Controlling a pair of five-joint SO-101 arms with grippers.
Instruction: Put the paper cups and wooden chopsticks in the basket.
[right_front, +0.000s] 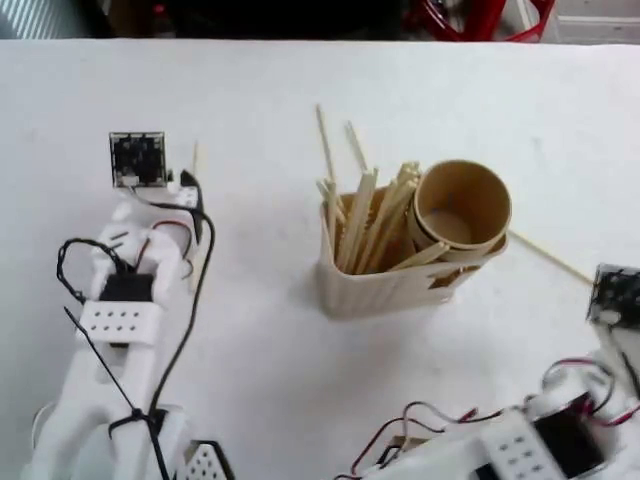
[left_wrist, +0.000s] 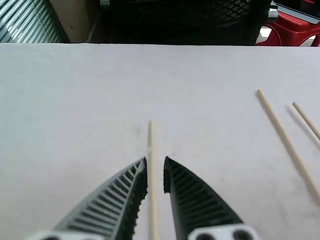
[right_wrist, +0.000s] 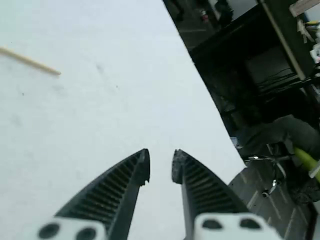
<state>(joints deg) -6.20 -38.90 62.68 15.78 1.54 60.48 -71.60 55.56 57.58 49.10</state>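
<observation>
Left pincer, jaws slightly parted, straddles a loose chopstick flat on the worktop, seemingly lined up to pinch it, while the right pincer hangs barely parted and empty and the basket already holds cups and other sticks.

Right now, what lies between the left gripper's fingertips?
One wooden chopstick lies on the table inside the open left gripper, as the left wrist view shows.
</observation>
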